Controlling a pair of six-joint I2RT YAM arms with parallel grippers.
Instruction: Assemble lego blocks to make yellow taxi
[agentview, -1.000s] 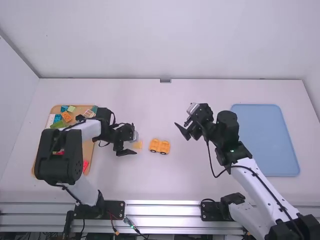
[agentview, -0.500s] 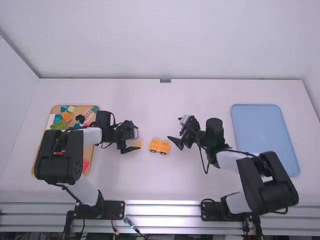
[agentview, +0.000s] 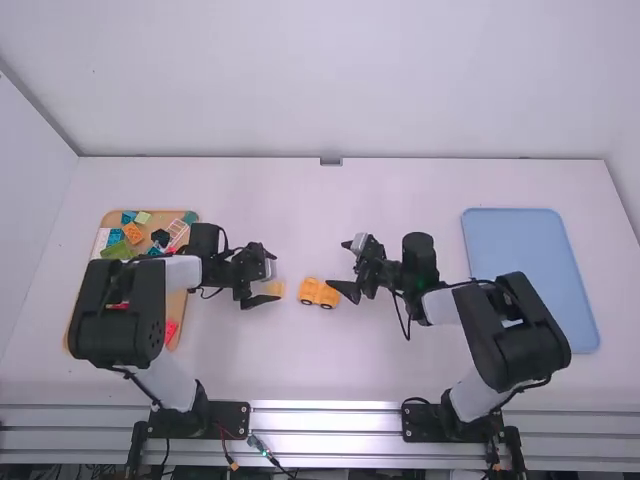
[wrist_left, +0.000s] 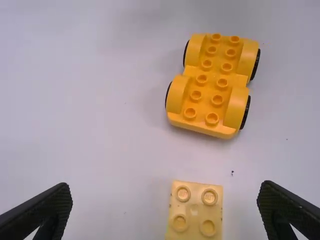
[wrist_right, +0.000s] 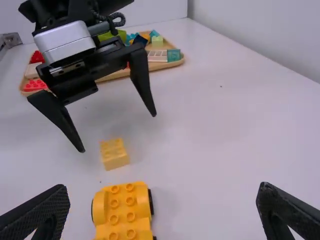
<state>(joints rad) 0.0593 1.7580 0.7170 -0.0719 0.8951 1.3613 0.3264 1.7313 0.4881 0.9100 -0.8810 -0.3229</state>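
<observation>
Near the table's middle lies the yellow wheeled base, with studs up and black wheels, seen too as a car base in the left wrist view. A pale yellow block sits apart from it, to its left. My left gripper is open at this block; in the left wrist view the gripper has its fingers on either side of the block, not touching it. My right gripper stands open just right of the base; in the right wrist view this gripper holds nothing.
A wooden tray with several coloured blocks lies at the left, partly under the left arm. A blue tray lies at the right. The right wrist view shows the left gripper above the table beyond the base.
The right arm has swung left and lowered toward the yellow base, its gripper still open. The left gripper has shifted slightly at the pale block. The base and block have stayed put.
</observation>
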